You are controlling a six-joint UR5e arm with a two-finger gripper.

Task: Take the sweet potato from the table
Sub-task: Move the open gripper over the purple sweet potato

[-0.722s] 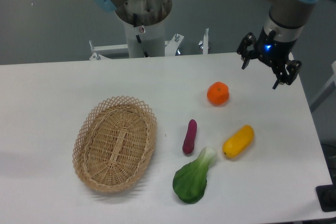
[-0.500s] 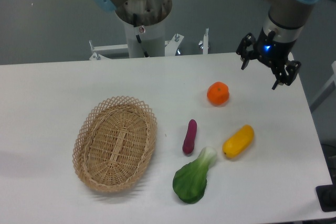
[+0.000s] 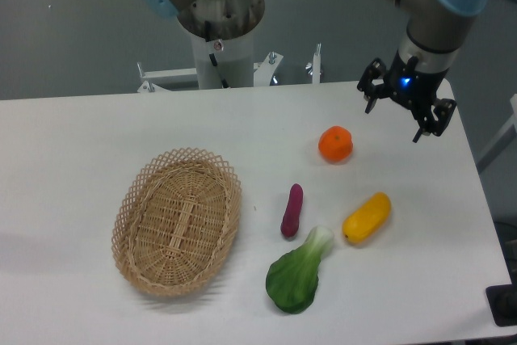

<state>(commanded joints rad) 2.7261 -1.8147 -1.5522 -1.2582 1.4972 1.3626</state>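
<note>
- While the arm is reaching in from the upper right, the hand [image 3: 393, 109] is hanging above the far right part of the bench [image 3: 81, 143], fingers spread apart and gripping nothing, a blue light glowing at its wrist.
- Part of the arm's upper links is being cut off by the top edge, and the bench's near left corner is running out of view.
- Well apart from the hand, nearer and to its left, the sweet potato [image 3: 292, 210] is lying on the bench between the basket [image 3: 177, 220] and the yellow vegetable [image 3: 367, 217], just beside the bok choy [image 3: 297, 273], with the orange fruit [image 3: 335, 144] sitting between it and the hand.
</note>
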